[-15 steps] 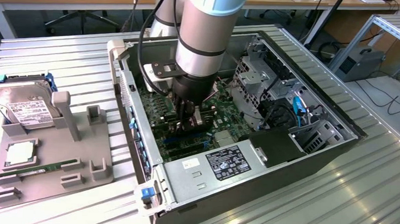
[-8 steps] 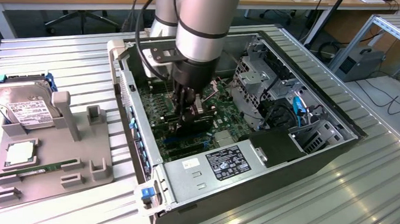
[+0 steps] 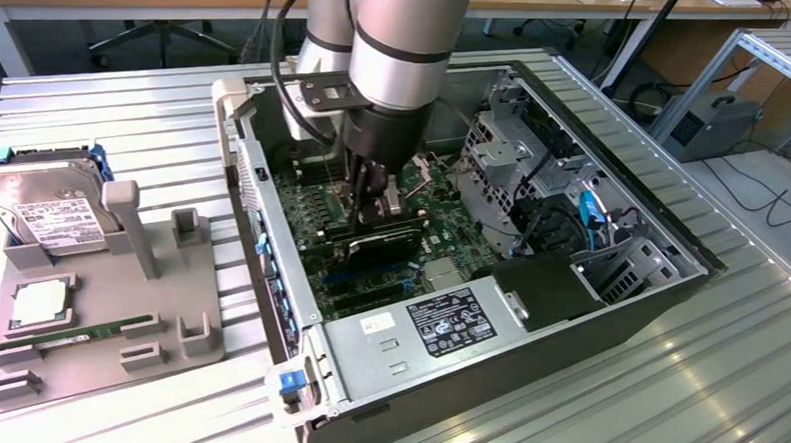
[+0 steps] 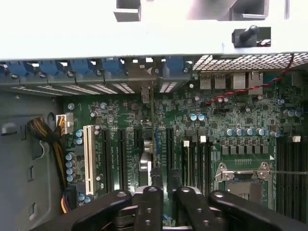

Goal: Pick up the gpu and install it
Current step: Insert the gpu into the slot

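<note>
One arm is deep inside the open computer case [image 3: 593,290] in the exterior view, its gripper [image 3: 376,216] pointing straight down over the motherboard [image 3: 436,213], and right beneath the fingers sits the gpu [image 3: 379,243], a dark card standing on edge among the slots, already down at board level. On the grey tray [image 3: 163,341] to the exterior view's left, the hard drive [image 3: 49,211] and the memory stick [image 3: 77,336] sit well apart from the action. Over to the wrist view: the gripper [image 4: 163,192] has its fingers [image 4: 150,202] drawn close together, the left one over the gpu [image 4: 153,125], seen edge-on as a thin line running toward the bracket end at the rear wall [image 4: 144,38]. Whether the fingers truly pinch the card, I can't tell. The worry now is alignment: if the card's edge sits slightly off its slot [image 4: 137,154], pressure could jam it or stress the board, and a bracket catching the rear frame would leave it tilted and half-seated.
</note>
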Robot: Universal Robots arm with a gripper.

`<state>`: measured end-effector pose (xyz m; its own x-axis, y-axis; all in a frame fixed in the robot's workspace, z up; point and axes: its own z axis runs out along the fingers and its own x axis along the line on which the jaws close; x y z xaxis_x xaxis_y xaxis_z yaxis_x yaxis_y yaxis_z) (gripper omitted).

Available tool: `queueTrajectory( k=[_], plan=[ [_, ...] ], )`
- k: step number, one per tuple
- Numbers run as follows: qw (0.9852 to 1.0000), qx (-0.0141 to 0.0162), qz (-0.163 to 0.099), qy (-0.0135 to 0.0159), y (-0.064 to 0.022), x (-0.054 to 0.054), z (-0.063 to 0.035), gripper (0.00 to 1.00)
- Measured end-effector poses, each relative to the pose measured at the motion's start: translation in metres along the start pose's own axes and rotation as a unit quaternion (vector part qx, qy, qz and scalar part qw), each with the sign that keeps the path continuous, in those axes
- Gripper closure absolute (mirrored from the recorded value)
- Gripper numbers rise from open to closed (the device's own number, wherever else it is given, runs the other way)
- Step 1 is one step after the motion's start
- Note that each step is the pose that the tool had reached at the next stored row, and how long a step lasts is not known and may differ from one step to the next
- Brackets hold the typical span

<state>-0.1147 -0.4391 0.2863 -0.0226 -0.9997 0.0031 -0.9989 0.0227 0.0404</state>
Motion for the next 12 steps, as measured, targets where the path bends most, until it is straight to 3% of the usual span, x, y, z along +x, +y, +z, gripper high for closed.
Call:
queueTrajectory(
  k=[3, 7, 9, 12],
  plan=[
    [1.0000, -0.0059, 0.000, 0.0001, -0.0094, 0.000, -0.0004, 0.89],
    [0.9998, -0.0202, 0.000, 0.0005, -0.0299, 0.000, -0.0012, 0.89],
    [0.9997, -0.0227, 0.000, 0.0005, -0.0333, 0.000, -0.0013, 0.89],
    [0.9997, -0.0228, 0.000, 0.0005, -0.0333, 0.000, -0.0014, 0.89]
  ],
)
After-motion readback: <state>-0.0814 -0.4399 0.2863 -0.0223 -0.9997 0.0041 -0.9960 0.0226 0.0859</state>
